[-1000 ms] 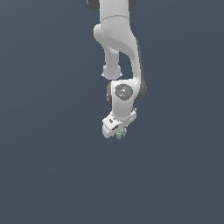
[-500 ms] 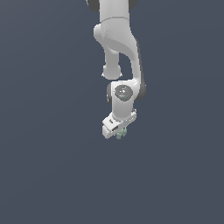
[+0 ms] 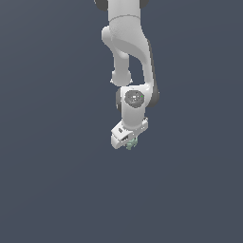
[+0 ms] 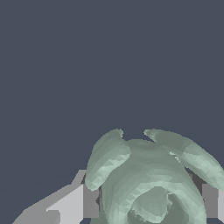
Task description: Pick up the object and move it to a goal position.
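The object [image 4: 151,183] is a pale mint-green lumpy thing with rounded knobs around a round body. In the wrist view it fills the space between my two grey fingers [image 4: 89,202], which press on its sides. In the exterior view only a small green bit of the object [image 3: 131,143] shows under the white hand. My gripper [image 3: 129,142] hangs at the end of the white arm near the picture's middle, shut on the object. Most of the object is hidden by the hand in that view.
A plain dark blue-grey surface [image 3: 57,190] lies all around the arm in both views. The white arm [image 3: 128,42] comes down from the upper edge of the exterior view.
The hand with the object has shifted slightly upward in the exterior view. The grip looks the same.
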`<move>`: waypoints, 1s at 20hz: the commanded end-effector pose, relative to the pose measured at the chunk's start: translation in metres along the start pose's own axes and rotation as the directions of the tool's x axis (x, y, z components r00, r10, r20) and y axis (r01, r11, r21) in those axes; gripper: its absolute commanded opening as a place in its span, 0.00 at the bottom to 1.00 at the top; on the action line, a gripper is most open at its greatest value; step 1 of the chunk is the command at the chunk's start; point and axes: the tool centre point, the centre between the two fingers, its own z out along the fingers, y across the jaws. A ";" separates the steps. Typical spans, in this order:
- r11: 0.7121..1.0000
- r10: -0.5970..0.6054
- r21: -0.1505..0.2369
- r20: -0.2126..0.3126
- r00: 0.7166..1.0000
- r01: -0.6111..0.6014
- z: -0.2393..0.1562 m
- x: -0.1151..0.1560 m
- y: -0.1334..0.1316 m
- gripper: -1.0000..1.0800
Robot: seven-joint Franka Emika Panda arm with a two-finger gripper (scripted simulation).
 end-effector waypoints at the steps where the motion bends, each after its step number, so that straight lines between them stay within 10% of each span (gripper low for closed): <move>1: 1.000 0.000 -0.001 -0.001 1.000 0.000 -0.008 0.000 -0.001 0.00; 20: 1.000 -0.002 -0.001 0.000 1.000 0.002 -0.177 -0.015 -0.034 0.00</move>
